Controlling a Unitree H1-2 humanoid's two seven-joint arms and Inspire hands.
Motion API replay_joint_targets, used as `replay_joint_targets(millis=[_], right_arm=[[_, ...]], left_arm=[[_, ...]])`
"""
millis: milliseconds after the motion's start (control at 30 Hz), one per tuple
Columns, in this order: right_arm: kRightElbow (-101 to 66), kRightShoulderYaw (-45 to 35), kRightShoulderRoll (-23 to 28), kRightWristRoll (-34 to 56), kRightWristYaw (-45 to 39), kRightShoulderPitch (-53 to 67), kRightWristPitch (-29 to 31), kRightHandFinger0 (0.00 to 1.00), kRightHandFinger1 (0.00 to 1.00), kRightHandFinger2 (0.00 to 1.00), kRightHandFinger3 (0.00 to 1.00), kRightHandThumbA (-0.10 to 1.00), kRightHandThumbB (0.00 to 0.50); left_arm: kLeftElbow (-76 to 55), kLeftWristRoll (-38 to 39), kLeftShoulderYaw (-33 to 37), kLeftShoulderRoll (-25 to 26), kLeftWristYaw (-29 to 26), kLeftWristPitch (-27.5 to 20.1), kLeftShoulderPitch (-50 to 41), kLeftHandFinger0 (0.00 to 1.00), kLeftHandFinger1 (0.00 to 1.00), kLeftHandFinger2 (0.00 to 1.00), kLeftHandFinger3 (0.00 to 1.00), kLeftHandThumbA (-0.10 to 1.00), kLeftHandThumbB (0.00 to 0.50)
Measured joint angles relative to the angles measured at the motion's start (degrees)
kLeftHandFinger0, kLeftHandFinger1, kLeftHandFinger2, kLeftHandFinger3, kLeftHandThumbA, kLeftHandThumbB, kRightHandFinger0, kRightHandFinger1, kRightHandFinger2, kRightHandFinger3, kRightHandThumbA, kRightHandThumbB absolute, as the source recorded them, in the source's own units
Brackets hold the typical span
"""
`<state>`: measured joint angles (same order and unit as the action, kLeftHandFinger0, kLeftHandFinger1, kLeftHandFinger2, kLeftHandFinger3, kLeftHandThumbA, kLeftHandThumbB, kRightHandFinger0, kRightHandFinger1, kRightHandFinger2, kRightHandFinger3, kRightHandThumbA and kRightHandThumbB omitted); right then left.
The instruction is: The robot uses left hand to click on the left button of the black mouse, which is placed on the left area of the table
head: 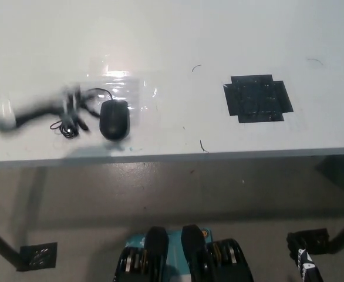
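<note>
Step in hand: the withdrawal. The left hand (49,108) sweeps back from the bench's far side towards the robot, low over the bench (172,35), a motion-blurred streak just beside the black mouse (114,119) on its cable side; the click seems already made.
Left hand state: too smeared to read; I cannot tell whether it is spread or closed, nor whether it touches the mouse.
Right hand: only a small black-and-white tip at the bottom right corner (304,267), below the bench edge, resting; its state cannot be told.
Task's thing: the mouse lies on the left area of the bench, near the front edge, nose pointing away from the robot, on a glossy clear film (125,85). Its cable (66,126) coils in a small bundle to its left.
Next move: likely to draw back off the bench and come to rest by the robot.
Risk: the coiled cable lies in the hand's path and could snag.
Surface: plain white bench with a few small dark marks and a patch of black tape (258,98) well to the right.
Room: grey floor below the bench's front edge.
</note>
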<state>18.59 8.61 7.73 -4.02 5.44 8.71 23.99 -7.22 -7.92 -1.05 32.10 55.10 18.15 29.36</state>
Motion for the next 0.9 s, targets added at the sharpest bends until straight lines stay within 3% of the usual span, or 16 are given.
replay_joint_targets(millis=[167, 233, 267, 367, 433, 500, 600, 667, 767, 900], right_arm=[[0.1, 0.2, -0.1, 0.0, 0.0, 1.1, 0.0, 1.00, 1.00, 1.00, 1.00, 1.00, 0.372], [0.1, 0.3, -0.1, 0.0, 0.0, 2.0, 0.0, 1.00, 1.00, 1.00, 1.00, 1.00, 0.361], [0.1, 0.4, -0.2, 0.0, 0.0, 2.4, 0.0, 1.00, 1.00, 1.00, 1.00, 1.00, 0.369], [0.1, 0.6, -0.2, 0.0, 0.0, 3.1, 0.0, 1.00, 1.00, 1.00, 1.00, 1.00, 0.352], [0.1, 0.8, -0.2, 0.0, 0.0, 3.8, 0.0, 1.00, 1.00, 1.00, 1.00, 1.00, 0.337], [0.1, 1.0, -0.2, 0.0, 0.0, 4.3, 0.0, 1.00, 1.00, 1.00, 1.00, 1.00, 0.378], [0.1, 1.1, -0.2, 0.0, 0.0, 4.8, 0.0, 1.00, 1.00, 1.00, 1.00, 1.00, 0.375], [0.1, 1.2, -0.2, 0.0, 0.0, 4.7, 0.0, 1.00, 1.00, 1.00, 1.00, 1.00, 0.386], [0.1, 1.2, -0.2, 0.0, 0.1, 4.5, 0.0, 1.00, 1.00, 1.00, 1.00, 1.00, 0.363], [0.1, 1.5, -0.3, 0.0, 0.1, 3.9, 0.0, 1.00, 1.00, 1.00, 1.00, 1.00, 0.372]], left_arm=[[-9.2, 3.8, -3.2, -7.9, -1.8, -3.5, -20.4, 1.00, 1.00, 1.00, 1.00, 1.00, 0.339], [-12.2, 5.3, -4.2, -12.5, -2.4, -5.8, -30.1, 1.00, 1.00, 1.00, 1.00, 1.00, 0.300], [-13.2, 5.8, -4.9, -14.8, -2.6, -6.9, -34.3, 1.00, 1.00, 1.00, 1.00, 1.00, 0.331], [-14.4, 6.8, -6.9, -19.7, -3.2, -9.7, -42.0, 1.00, 1.00, 1.00, 1.00, 1.00, 0.286], [-14.4, 7.2, -8.6, -23.5, -3.4, -12.0, -45.9, 1.00, 1.00, 1.00, 1.00, 1.00, 0.324], [-13.9, 7.2, -9.8, -26.1, -4.3, -13.7, -47.8, 1.00, 1.00, 1.00, 1.00, 1.00, 0.355], [-11.5, 7.1, -11.8, -29.4, -6.3, -17.2, -48.7, 1.00, 1.00, 1.00, 1.00, 1.00, 0.346], [-8.6, 7.0, -12.8, -30.6, -7.8, -19.3, -48.4, 1.00, 1.00, 1.00, 1.00, 1.00, 0.308], [-3.7, 7.0, -14.7, -31.7, -10.0, -22.2, -47.7, 1.00, 1.00, 1.00, 1.00, 1.00, 0.314], [3.0, 6.6, -16.5, -32.5, -13.5, -26.0, -46.7, 1.00, 1.00, 1.00, 1.00, 1.00, 0.326]])
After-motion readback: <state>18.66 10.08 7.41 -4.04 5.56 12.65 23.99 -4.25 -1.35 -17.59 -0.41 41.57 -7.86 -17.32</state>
